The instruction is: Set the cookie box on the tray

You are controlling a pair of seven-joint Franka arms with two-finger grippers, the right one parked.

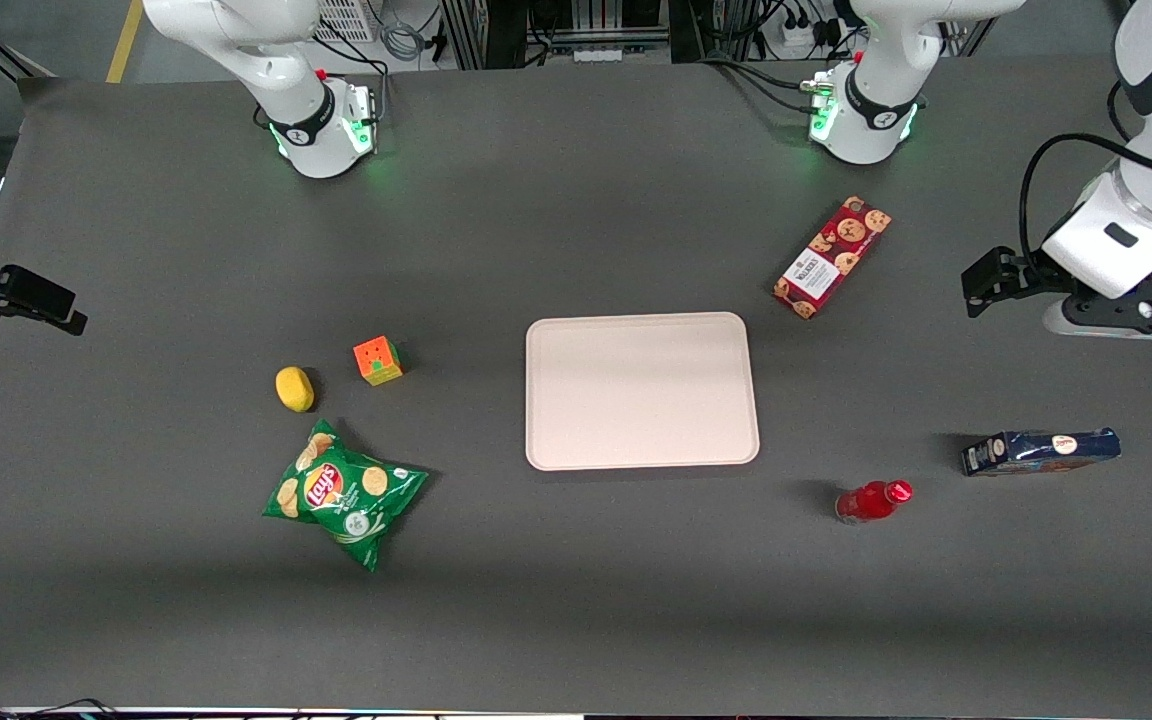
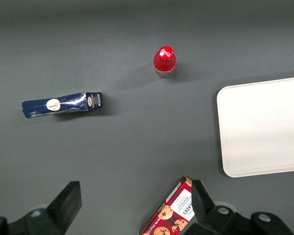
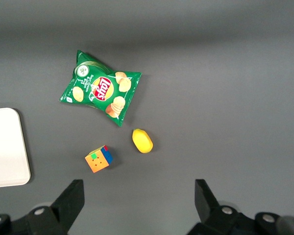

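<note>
On the dark table [image 1: 576, 620] I see a red box of cookies [image 1: 832, 257] lying flat toward my end, farther from the front camera than a red bottle [image 1: 873, 500]. Toward the parked arm's end lies a green Lay's chip bag [image 1: 342, 493], nearest the front camera of that group. A yellow lemon [image 1: 295, 388] sits just beside an orange Rubik's cube [image 1: 379, 360], both close to the bag.

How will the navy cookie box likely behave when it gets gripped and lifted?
The cookie box lies flat, long and narrow, so it probably won't roll. One end looks crumpled, so the carton may give under squeezing. The open tool hangs well above the table.
</note>
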